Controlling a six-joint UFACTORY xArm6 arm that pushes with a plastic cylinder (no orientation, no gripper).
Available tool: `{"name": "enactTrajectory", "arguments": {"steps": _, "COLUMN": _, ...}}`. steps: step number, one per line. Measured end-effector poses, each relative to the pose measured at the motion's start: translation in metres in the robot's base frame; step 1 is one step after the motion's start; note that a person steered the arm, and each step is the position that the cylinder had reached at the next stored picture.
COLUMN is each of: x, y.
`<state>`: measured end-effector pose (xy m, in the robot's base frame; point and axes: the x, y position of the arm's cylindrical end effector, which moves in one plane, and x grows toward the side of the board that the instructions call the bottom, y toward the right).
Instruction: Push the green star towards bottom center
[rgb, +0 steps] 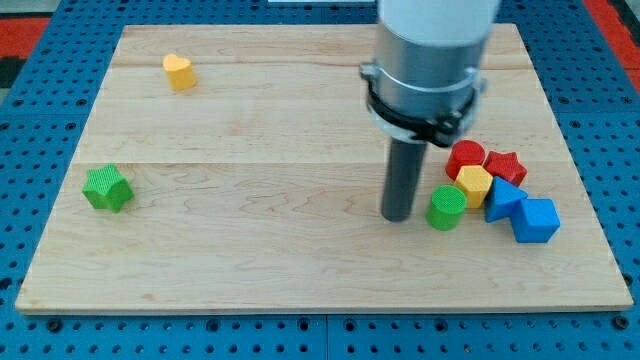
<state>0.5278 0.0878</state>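
The green star (107, 188) lies near the left edge of the wooden board (250, 250), about mid-height. My tip (398, 216) rests on the board right of centre, far to the right of the star. It stands just left of a green cylinder (446, 208), close to it but with a thin gap. The arm's grey body hangs above the rod and hides part of the board's top.
A cluster sits right of the tip: a red cylinder (466, 157), a red star (505, 165), a yellow hexagon block (474, 184), a blue triangle-like block (503, 198) and a blue cube (536, 220). A yellow heart (179, 72) lies at the top left.
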Motion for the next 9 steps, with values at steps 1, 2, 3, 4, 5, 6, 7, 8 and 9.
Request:
{"name": "enactTrajectory", "arguments": {"steps": 1, "x": 0.015, "y": 0.031}}
{"name": "enactTrajectory", "arguments": {"steps": 2, "x": 0.009, "y": 0.038}}
{"name": "enactTrajectory", "arguments": {"steps": 3, "x": 0.009, "y": 0.027}}
{"name": "enactTrajectory", "arguments": {"steps": 4, "x": 0.004, "y": -0.034}}
{"name": "enactTrajectory", "arguments": {"steps": 5, "x": -0.042, "y": -0.107}}
{"name": "enactTrajectory", "arguments": {"steps": 6, "x": -0.096, "y": -0.183}}
{"name": "enactTrajectory", "arguments": {"steps": 7, "x": -0.131, "y": -0.273}}
{"name": "enactTrajectory", "arguments": {"steps": 8, "x": -0.120, "y": -0.339}}
{"name": "enactTrajectory", "arguments": {"steps": 9, "x": -0.070, "y": -0.360}}
